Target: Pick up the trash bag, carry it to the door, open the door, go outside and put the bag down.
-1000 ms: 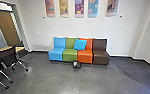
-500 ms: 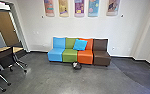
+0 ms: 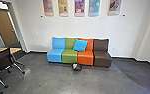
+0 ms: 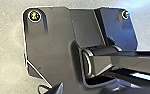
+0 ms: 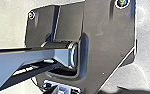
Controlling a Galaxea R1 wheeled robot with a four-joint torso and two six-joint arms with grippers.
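Trash bag [image 3: 77, 67] on floor [image 3: 51, 78], just before sofa [image 3: 85, 57]; cushion [image 3: 80, 45] on sofa. Left end effector [image 4: 56, 89], right end effector [image 5: 61, 89]: opening, hold cannot be told.

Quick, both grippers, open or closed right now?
Left gripper: cannot be told.
Right gripper: cannot be told.

Trash bag [image 3: 77, 67]: small, dark, rounded mass, wider than tall; pale grey-white patch on upper part, possibly sheen on plastic. Position: resting on grey floor [image 3: 53, 81], low and slumped, just in front of row of seats, near junction of green seat [image 3: 69, 57] and orange seat [image 3: 85, 58], more toward orange. Outline compact, slightly uneven.
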